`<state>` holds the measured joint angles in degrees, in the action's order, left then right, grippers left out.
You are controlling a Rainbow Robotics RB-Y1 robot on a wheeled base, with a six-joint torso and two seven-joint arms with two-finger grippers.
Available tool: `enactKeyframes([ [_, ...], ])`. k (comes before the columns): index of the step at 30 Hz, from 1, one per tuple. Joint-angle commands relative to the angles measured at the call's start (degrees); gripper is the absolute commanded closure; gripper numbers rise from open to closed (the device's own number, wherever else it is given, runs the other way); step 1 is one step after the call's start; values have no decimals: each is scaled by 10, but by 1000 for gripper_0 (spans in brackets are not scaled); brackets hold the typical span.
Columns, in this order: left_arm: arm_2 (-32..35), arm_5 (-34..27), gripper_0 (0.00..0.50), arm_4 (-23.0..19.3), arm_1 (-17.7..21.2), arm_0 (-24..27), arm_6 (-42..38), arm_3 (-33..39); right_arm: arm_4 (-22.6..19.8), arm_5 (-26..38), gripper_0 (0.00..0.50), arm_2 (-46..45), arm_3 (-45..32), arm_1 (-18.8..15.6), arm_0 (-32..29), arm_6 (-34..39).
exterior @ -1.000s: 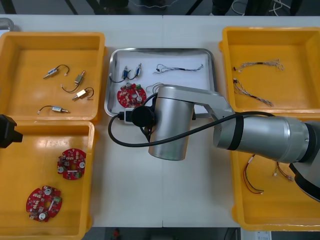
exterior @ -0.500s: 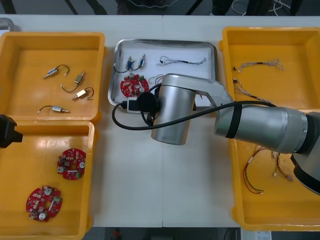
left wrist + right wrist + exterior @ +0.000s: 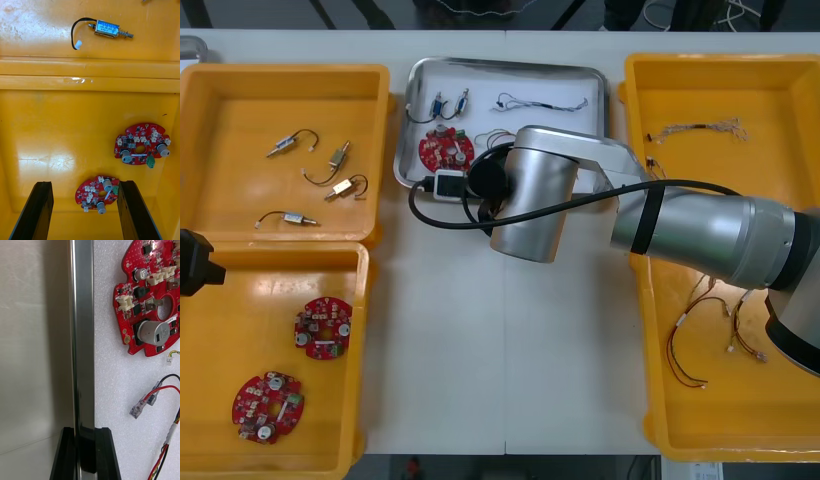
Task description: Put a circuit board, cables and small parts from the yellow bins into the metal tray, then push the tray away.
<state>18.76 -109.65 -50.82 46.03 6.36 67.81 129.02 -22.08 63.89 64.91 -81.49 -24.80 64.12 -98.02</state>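
The metal tray (image 3: 510, 64) is sitting far up the table (image 3: 500, 350), between the two far yellow bins (image 3: 280, 72). It is already carrying a red circuit board (image 3: 445, 148), a pair of small metal parts (image 3: 448, 103) and a thin cable (image 3: 540, 102), and red and black wires (image 3: 159, 390) are lying just beside the board. The right gripper (image 3: 84, 430) is pinching the tray's near rim, one black finger on each side of the thin metal edge, so loading looks finished and the push away is the step in hand. To do it well, the grip should be firm and low on the rim while the arm is driving straight ahead, so the tray is sliding flat and not tipping or twisting toward either bin. The left gripper (image 3: 84, 183) is hanging parked with its fingers wide apart over the near left bin (image 3: 45, 131), above two spare boards (image 3: 140, 144)
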Motion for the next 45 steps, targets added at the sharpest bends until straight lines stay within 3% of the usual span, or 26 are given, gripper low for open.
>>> enactKeyframes([
  [1, 15, -3, 0, -4, 22, -9, 26, 16, -4, -37, 500, 7, 19, -7, 38, -23],
  [15, 15, -3, 0, -4, 22, -9, 26, 16, -4, -119, 500, 7, 78, -4, 58, -66],
  [25, 15, -3, 0, -4, 22, -9, 26, 16, -4, -129, 500, 7, 85, -4, 60, -71],
  [27, 15, -3, 0, -4, 22, -9, 26, 16, -5, -128, 347, 7, 81, -4, 60, -70],
  [28, 15, -3, 0, -4, 22, -9, 26, 16, -5, -125, 190, 7, 75, -4, 60, -67],
  [30, 15, -3, 0, -4, 22, -9, 26, 16, -9, -109, 0, -2, 63, -5, 60, -67],
  [38, 15, -3, 0, -4, 22, -9, 26, 16, -99, -25, 0, -58, 16, -5, 54, -70],
  [45, 15, -3, 0, -4, 22, -9, 26, 16, -110, 74, 0, -121, -63, -5, 17, -66],
])
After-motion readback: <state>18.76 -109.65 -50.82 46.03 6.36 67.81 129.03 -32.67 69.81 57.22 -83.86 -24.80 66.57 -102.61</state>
